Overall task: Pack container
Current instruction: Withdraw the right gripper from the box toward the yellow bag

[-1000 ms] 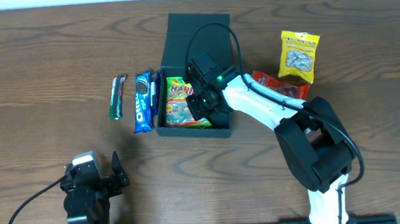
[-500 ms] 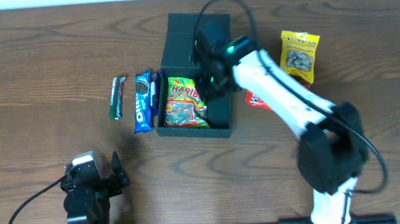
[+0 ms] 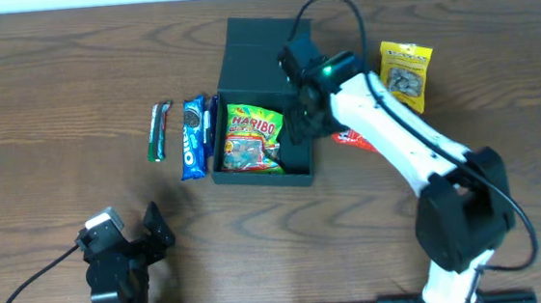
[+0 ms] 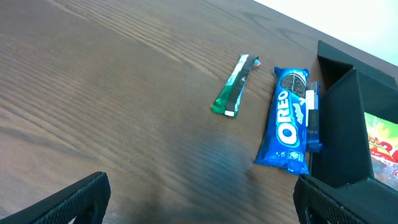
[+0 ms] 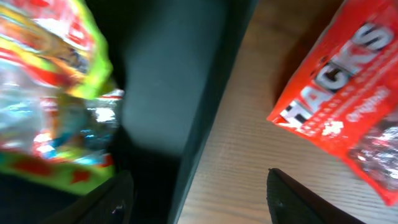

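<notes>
The dark container (image 3: 261, 178) stands open mid-table, its lid flap tipped back. A green-and-yellow Haribo packet (image 3: 253, 138) lies inside it on the left. My right gripper (image 3: 305, 120) hovers open over the container's right wall (image 5: 211, 112), holding nothing; one finger is over the box and the other is over the table. The Haribo packet (image 5: 50, 93) is to its left, and a red Hacks packet (image 5: 348, 106) is on the wood to its right. My left gripper (image 4: 202, 205) stands open and empty over bare wood near the front left, short of the container (image 4: 354, 130).
A blue Oreo packet (image 3: 193, 138), a thin blue-and-white packet (image 4: 313, 112) and a green bar (image 3: 160, 131) lie left of the container. The red Hacks packet (image 3: 355, 137) and a yellow snack bag (image 3: 406, 73) lie to its right.
My right gripper has risen out of the container, moved right and opened, leaving the Haribo packet lying inside. The left arm has turned slightly.
</notes>
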`<control>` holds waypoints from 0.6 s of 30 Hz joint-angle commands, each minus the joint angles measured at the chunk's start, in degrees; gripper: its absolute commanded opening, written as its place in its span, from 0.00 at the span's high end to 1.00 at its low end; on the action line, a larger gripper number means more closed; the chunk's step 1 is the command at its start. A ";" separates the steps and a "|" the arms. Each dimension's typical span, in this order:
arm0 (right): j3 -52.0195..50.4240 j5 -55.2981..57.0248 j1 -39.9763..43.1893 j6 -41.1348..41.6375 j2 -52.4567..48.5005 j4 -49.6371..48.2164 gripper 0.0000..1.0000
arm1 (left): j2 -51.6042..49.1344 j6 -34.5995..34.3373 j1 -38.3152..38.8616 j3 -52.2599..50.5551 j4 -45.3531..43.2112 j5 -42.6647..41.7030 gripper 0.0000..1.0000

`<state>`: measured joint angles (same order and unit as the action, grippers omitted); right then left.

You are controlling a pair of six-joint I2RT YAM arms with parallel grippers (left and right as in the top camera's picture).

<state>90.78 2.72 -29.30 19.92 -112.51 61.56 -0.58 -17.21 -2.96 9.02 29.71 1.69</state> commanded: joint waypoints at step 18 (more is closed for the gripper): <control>-2.23 4.09 5.01 -1.84 -3.41 0.50 0.23 | 0.35 -1.25 -0.35 -0.90 0.02 -1.99 0.05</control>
<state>88.53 8.49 -24.60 18.61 -115.77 61.87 -0.58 -18.20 -2.96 9.02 29.74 1.19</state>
